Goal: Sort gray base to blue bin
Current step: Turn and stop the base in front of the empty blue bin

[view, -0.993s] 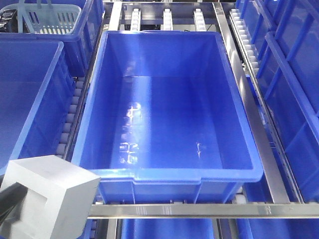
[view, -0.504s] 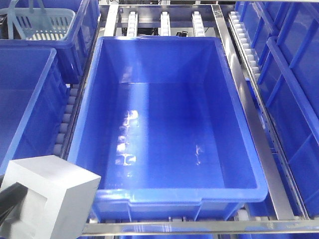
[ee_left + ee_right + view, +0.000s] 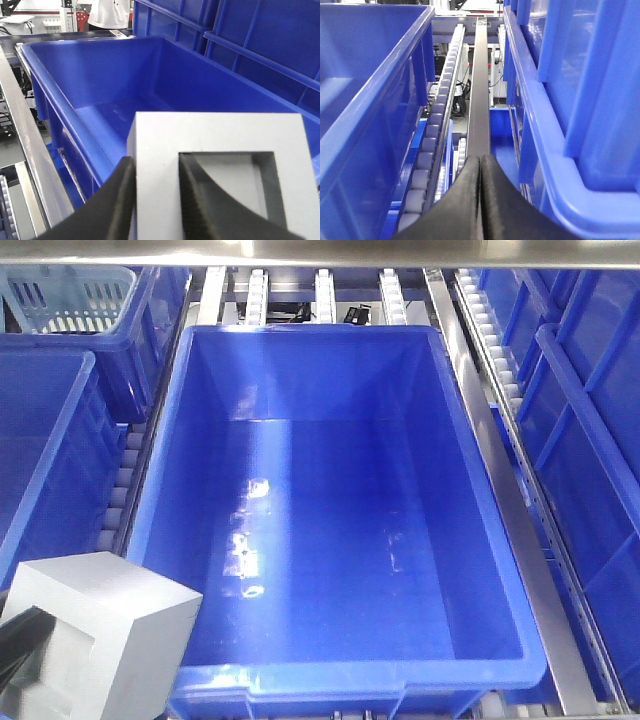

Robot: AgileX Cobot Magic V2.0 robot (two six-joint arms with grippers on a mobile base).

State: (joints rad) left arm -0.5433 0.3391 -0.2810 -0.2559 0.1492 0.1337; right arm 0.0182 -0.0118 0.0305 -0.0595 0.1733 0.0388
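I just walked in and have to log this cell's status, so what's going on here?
The left gripper is holding the gray base, one finger inside its square recess and one outside the wall. The block hangs by the near-left corner of the empty blue bin, not yet dropped in. The right gripper is shut on nothing, over a metal rail.

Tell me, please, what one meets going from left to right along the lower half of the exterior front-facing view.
gray base → blue bin → metal rail → blue crate. The bin at the far left edge is left out, because the gray base overlaps it.
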